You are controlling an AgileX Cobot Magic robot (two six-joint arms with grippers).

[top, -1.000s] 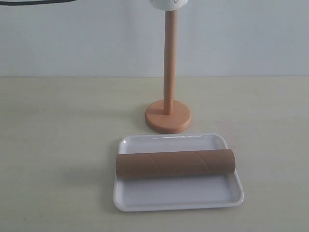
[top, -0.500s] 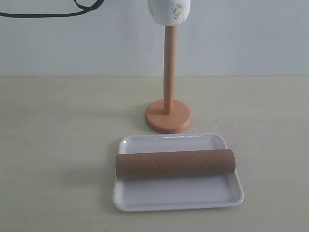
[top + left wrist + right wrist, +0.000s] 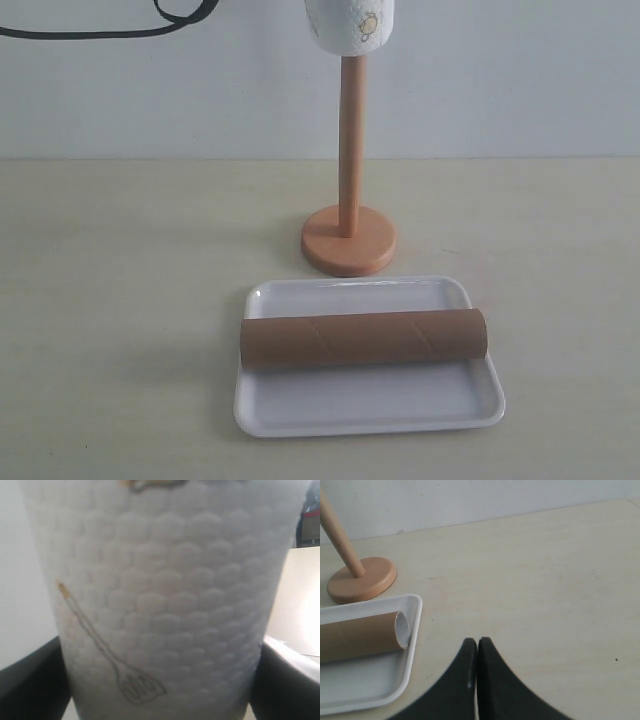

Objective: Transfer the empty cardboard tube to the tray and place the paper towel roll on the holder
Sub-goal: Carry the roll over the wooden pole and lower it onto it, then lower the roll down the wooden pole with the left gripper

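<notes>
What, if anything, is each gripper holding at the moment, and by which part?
The left gripper holds the paper towel roll, clamped across its embossed outer wall from two opposite sides. The right gripper is shut and holds nothing.

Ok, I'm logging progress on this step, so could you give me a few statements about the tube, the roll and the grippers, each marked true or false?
1. The empty cardboard tube lies on its side in the tray. True.
2. The paper towel roll rests on the round base of the holder. False: it is up at the top of the pole, and the base is bare.
3. The right gripper is shut and holds nothing. True.
4. The left gripper hangs clear of the roll. False: it grips the roll from both sides.
5. In the exterior view the tray sits behind the holder. False: it lies in front of it, nearer the camera.
</notes>
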